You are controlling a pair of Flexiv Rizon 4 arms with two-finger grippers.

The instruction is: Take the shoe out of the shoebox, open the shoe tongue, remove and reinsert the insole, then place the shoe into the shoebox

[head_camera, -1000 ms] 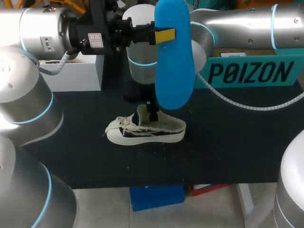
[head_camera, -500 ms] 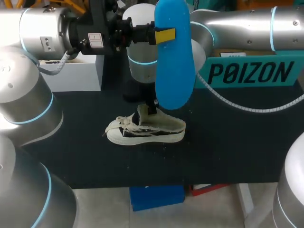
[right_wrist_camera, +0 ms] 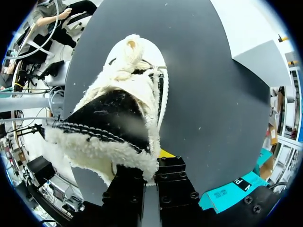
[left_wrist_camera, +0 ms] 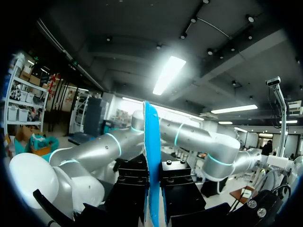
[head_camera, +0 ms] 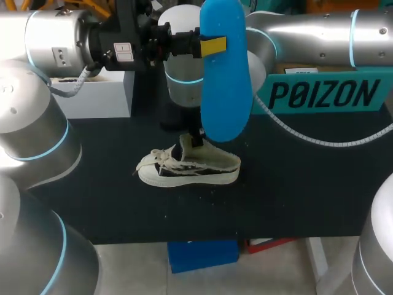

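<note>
Insole (head_camera: 224,80) is out of the shoe and hangs upright in my left gripper (head_camera: 212,45), whose fingers are pressed flat against its two faces near one end, the longer part hanging below the grip. The shoe (head_camera: 187,169) lies on the dark table (head_camera: 295,184) well below that gripper, and my right gripper (head_camera: 196,139) reaches down into its opening. From the right wrist view the fingers look closed on the fleecy edge at the mouth, tongue or collar, though the pile hides the contact and I cannot be sure. The teal box (head_camera: 322,95) stands behind my right gripper, apart from the shoe. I judge the insole light, thin and floppy, likely to bend if pushed end-on, so a hold nearer the middle would steer it better into the toe. The shoe seems soft and light too. Its lining will drag on the foam, so the firm sole edge or heel is the safer place to hold.
</note>
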